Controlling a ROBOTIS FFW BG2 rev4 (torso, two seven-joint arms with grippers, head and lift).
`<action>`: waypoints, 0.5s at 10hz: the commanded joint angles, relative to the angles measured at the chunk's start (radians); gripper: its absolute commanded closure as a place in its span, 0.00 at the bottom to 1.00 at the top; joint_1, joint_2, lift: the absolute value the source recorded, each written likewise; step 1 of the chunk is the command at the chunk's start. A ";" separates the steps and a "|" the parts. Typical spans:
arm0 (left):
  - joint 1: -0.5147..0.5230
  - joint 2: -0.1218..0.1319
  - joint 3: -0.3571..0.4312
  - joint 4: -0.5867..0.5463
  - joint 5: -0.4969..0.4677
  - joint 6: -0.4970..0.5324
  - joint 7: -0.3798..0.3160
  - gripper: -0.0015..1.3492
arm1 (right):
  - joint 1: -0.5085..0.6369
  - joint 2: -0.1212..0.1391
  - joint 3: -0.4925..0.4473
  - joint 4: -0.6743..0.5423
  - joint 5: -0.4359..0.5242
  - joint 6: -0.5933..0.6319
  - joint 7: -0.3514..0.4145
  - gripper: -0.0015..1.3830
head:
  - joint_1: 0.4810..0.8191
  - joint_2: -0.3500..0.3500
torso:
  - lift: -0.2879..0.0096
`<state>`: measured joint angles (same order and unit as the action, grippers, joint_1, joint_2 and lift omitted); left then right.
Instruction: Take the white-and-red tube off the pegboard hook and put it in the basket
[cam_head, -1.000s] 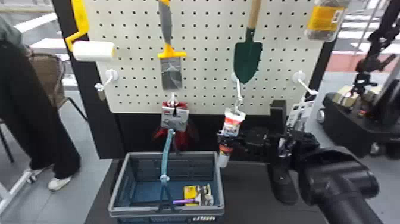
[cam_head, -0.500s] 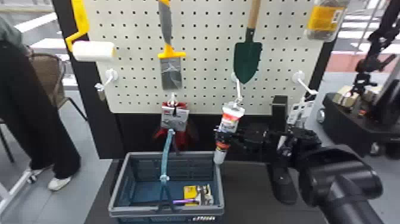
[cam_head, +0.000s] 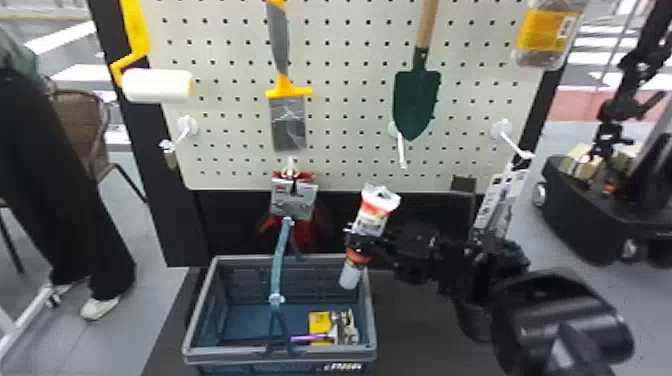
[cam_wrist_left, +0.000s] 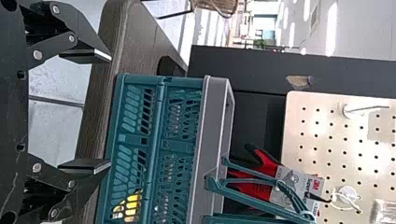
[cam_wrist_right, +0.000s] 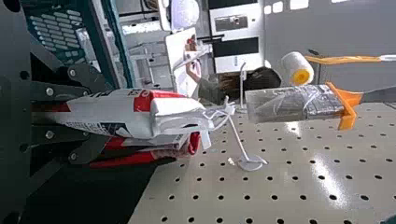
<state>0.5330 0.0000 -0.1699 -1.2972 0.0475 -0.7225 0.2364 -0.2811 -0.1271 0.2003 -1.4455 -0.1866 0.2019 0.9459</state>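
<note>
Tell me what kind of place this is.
Probably a robot demo area styled as a hardware shop: a pegboard hung with a trowel and paint roller, a basket below, and a wheeled machine behind.

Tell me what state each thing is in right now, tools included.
White-and-red tube: gripped, tilted, unhooked
Right tool: shut on the tube
Left tool: open, empty
Basket: upright, handle raised, partly filled
Trowel: hanging, blade down
Pegboard hook by the trowel: empty
Gloves: hanging
Wrapped brush: hanging, head down
Paint roller: hanging
</note>
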 joint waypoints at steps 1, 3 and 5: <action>-0.002 0.000 0.000 0.000 0.000 0.003 0.000 0.35 | 0.043 0.011 0.007 0.001 -0.060 -0.038 -0.035 0.89 | 0.20 0.50 | 0.63; -0.002 0.000 -0.002 0.000 0.000 0.005 -0.002 0.35 | 0.067 0.023 0.005 0.038 -0.128 -0.062 -0.064 0.89 | 0.20 0.50 | 0.63; -0.004 -0.002 -0.003 0.000 0.000 0.008 -0.002 0.35 | 0.080 0.029 0.013 0.102 -0.205 -0.102 -0.088 0.89 | 0.20 0.50 | 0.63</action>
<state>0.5292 0.0000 -0.1730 -1.2972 0.0475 -0.7157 0.2346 -0.2055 -0.0998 0.2101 -1.3606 -0.3679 0.1139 0.8578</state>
